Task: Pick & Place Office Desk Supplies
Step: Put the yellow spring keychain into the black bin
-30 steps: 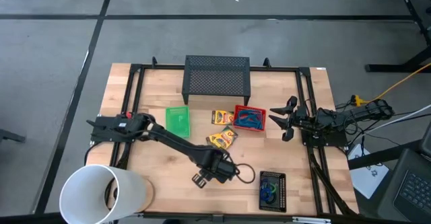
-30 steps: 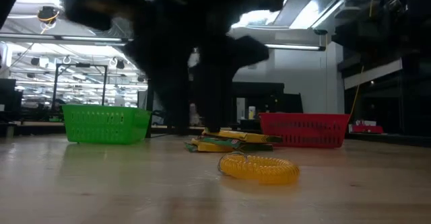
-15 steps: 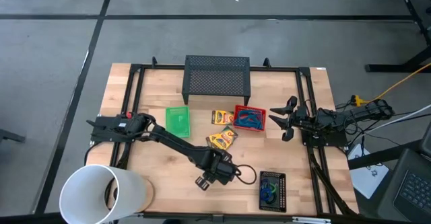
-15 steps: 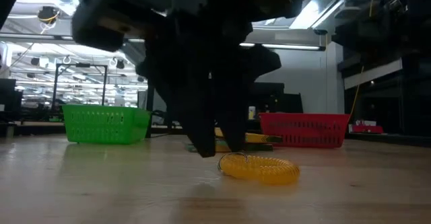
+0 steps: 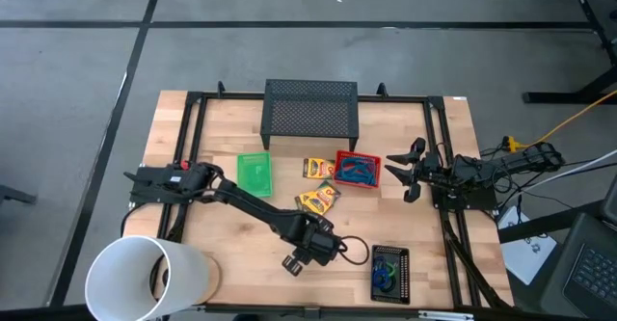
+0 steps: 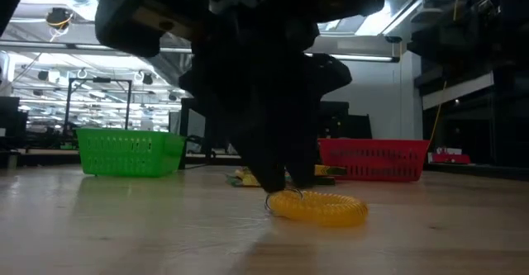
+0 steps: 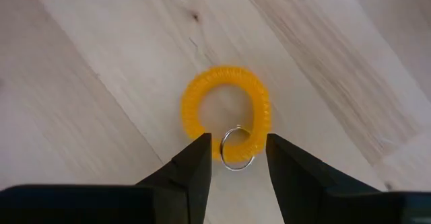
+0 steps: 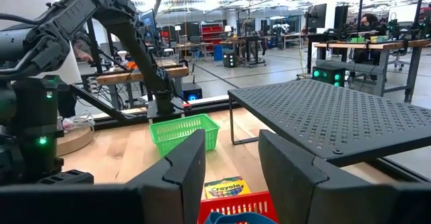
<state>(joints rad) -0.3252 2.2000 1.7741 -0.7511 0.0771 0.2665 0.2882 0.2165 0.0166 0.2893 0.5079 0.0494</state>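
A: Starting at the left, what is new with the left gripper (image 7: 235,158)?

B: It has come down onto the yellow coil wristband (image 7: 225,108). A second ago the low view had it lifted clear; now its fingers (image 6: 279,176) reach the wood at the coil's near end.

A: Is the band gripped?

B: Not yet. The jaws stand apart, straddling the coil and its small metal key ring (image 7: 236,148) (narrowing, I would judge, for the pinch). The band lies flat on the table (image 5: 231,229), near the black mesh tray (image 5: 389,272), unmoved since the earlier frame.

A: And to the right?

B: The crayon boxes (image 5: 319,198) and red basket (image 5: 357,170) sit as before. The right gripper (image 5: 413,172) waits at the table's right edge, fingers parted, holding nothing, unchanged.
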